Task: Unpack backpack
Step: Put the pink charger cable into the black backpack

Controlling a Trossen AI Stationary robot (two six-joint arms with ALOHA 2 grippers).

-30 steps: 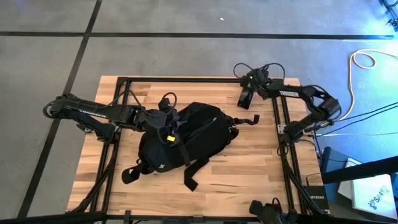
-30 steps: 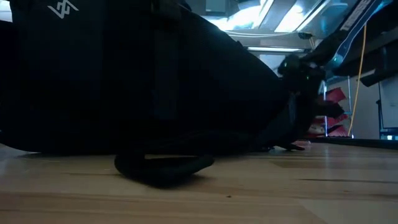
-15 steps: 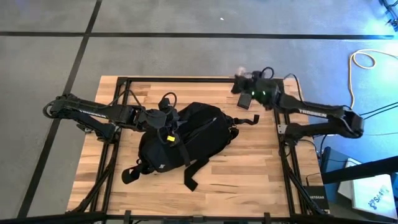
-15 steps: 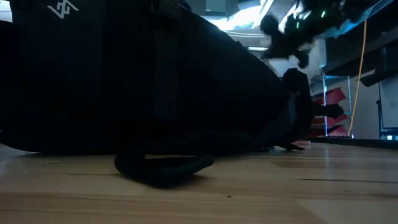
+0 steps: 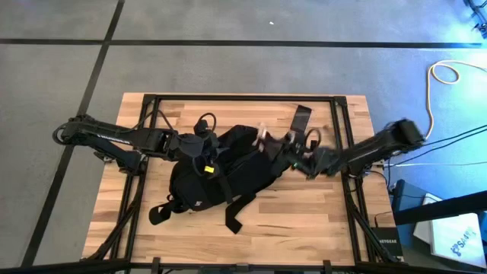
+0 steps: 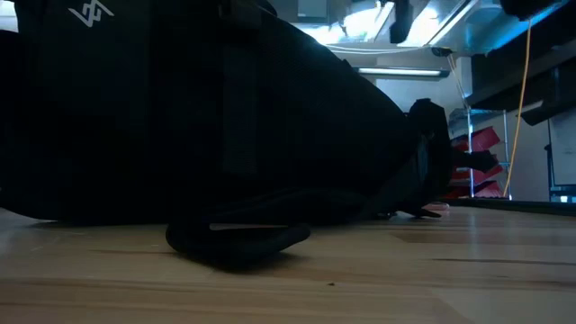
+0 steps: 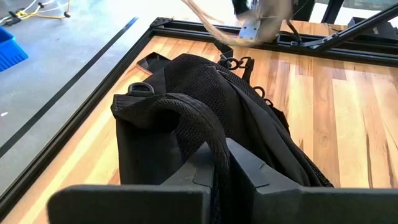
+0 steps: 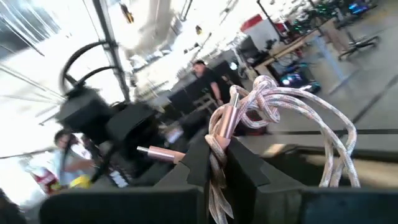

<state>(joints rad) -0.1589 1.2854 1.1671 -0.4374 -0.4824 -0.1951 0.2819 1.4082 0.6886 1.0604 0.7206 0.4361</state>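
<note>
The black backpack (image 5: 221, 171) lies in the middle of the table, its straps (image 5: 232, 209) trailing toward the near edge. My left gripper (image 5: 199, 150) is at its left end, shut on a padded strap. My right gripper (image 5: 285, 148) hovers over the backpack's right end, blurred, tipped upward and shut on a pink braided cable (image 8: 273, 106) with rose-gold plugs. A flat black phone (image 5: 302, 118) lies on the table at the far right. My left gripper pinches a padded mesh strap (image 7: 208, 134) at the backpack's left end between its two fingers. They come from the table's left, slanting down. The strap arches up over the fingers, and the backpack's body rests on the table. My right gripper pinches the pink cable near one plug end (image 8: 219, 134) between its two fingers. The cable's loose loops (image 8: 311, 130) stand and hang around the fingertips, lifted clear of the table and the backpack.
A black metal frame (image 5: 228, 97) runs around the wooden table. Bare wood shows near the front right (image 5: 304, 221) and far left (image 5: 167, 110). People and equipment (image 8: 205, 81) show in the room beyond.
My right gripper has swung from the table's far right corner toward the backpack's right end, rising and tipping upward, carrying the pink cable with it. The phone stays where it lay. My left gripper and the backpack have kept still.
</note>
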